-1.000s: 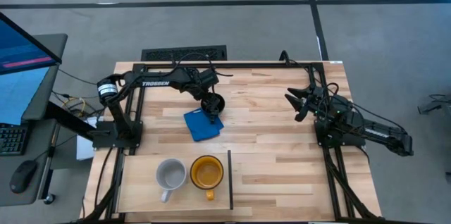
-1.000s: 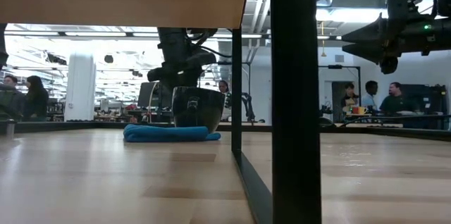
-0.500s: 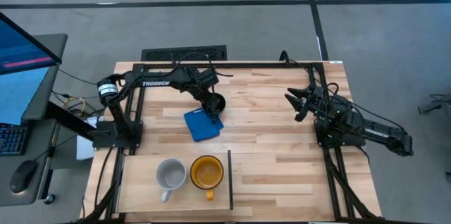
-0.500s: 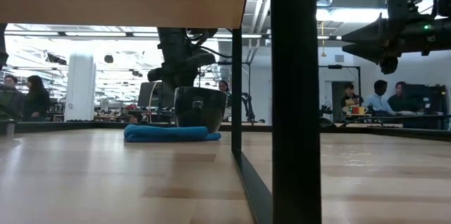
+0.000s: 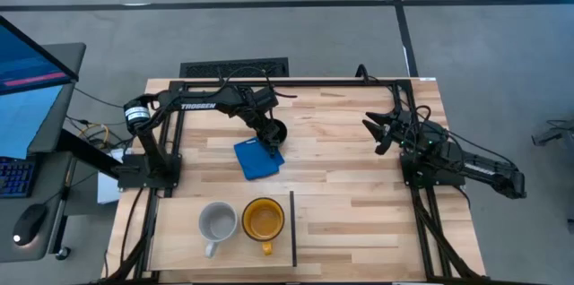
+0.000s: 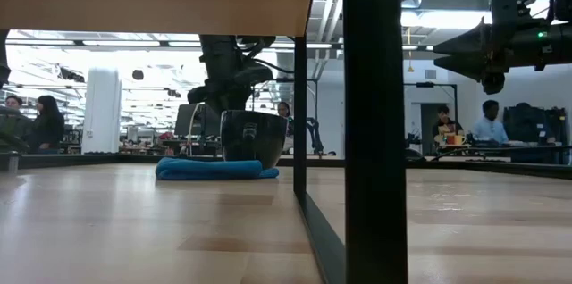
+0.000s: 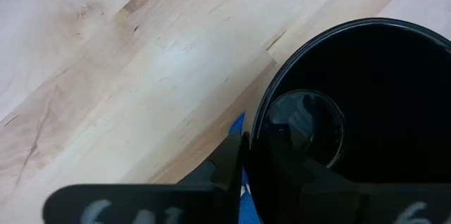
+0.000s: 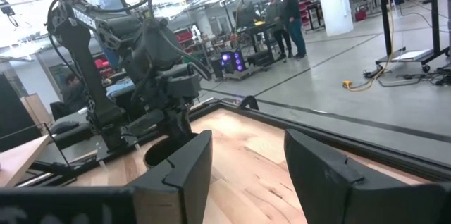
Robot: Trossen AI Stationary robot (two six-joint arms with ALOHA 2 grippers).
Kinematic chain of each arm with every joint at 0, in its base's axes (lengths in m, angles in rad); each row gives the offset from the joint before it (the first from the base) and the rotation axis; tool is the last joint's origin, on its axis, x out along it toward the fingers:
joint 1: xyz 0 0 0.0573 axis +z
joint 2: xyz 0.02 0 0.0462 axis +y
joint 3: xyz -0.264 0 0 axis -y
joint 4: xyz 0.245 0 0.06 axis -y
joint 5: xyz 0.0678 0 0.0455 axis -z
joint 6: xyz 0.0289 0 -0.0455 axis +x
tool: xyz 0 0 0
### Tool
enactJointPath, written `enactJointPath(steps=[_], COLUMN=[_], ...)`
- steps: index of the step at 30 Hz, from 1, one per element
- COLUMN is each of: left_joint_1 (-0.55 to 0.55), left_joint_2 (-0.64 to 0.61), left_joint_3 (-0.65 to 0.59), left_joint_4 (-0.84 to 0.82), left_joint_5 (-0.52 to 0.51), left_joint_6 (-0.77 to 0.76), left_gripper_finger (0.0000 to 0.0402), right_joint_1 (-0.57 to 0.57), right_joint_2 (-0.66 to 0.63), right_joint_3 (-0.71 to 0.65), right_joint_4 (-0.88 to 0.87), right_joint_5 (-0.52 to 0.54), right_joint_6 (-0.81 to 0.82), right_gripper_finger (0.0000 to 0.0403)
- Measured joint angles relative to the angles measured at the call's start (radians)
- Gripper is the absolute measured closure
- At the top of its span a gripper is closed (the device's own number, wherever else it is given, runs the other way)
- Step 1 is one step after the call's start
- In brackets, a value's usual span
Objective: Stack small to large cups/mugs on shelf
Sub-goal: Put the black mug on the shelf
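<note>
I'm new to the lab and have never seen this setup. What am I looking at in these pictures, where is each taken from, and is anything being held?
Two dark robot arms work at a wooden table. One picture looks straight down, one looks level across the tabletop, and one comes from each wrist. The left gripper is shut on the rim of the black mug, which sits on the blue cloth; the left wrist view looks down into that mug. The right gripper waits open above the table's right side, holding nothing. Near the front edge lies a pale shelf panel carrying the grey-white mug and the yellow mug side by side. People stand in the room behind.
</note>
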Motion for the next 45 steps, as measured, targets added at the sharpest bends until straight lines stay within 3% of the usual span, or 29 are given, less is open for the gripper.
enactJointPath(steps=[12,22,45], left_joint_1=[0.0,-0.001,-0.002], left_joint_2=[0.0,0.0,-0.001], left_joint_3=[0.0,0.0,0.0], left_joint_4=[-0.002,0.006,0.011], left_joint_5=[0.0,-0.02,-0.033], left_joint_6=[0.0,0.0,0.003], left_gripper_finger=[0.038,0.0353,0.0357], right_joint_1=[0.0,0.0,0.0], right_joint_2=[0.0,0.0,0.0], right_joint_3=[0.0,0.0,0.0], right_joint_4=[0.0,0.0,0.0], right_joint_5=[0.0,0.0,0.0], right_joint_6=[0.0,0.0,0.0], right_gripper_finger=[0.0203,0.0203,0.0203])
